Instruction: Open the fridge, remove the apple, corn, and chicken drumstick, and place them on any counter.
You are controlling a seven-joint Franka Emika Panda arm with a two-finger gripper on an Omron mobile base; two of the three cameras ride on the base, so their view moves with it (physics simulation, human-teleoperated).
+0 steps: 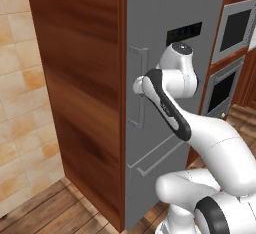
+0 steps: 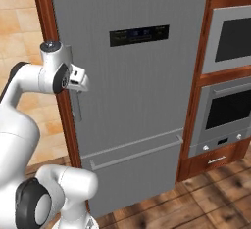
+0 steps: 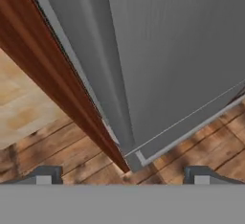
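Observation:
The tall grey fridge [image 2: 132, 76] stands shut, with a dark display panel [image 2: 139, 35] high on its door. My gripper [image 2: 80, 84] is open at the door's left edge, around the middle of the long vertical handle [image 2: 77, 106]. In the hand view, which looks down along the door, the two fingertips [image 3: 45, 175] stand wide apart on either side of the handle [image 3: 95, 98], and nothing is gripped. From the left base view my own arm covers the hand in front of the handle [image 1: 137, 103]. The apple, corn and chicken drumstick are hidden behind the shut door. The counter is out of view.
A reddish-brown wooden panel [image 1: 80, 88] flanks the fridge on the left, with a tan tiled wall [image 1: 20, 103] beyond it. Two built-in ovens [image 2: 228, 105] sit in the wooden column at the right. The fridge's lower drawer [image 2: 135, 171] has a horizontal bar handle. The floor is wooden planks.

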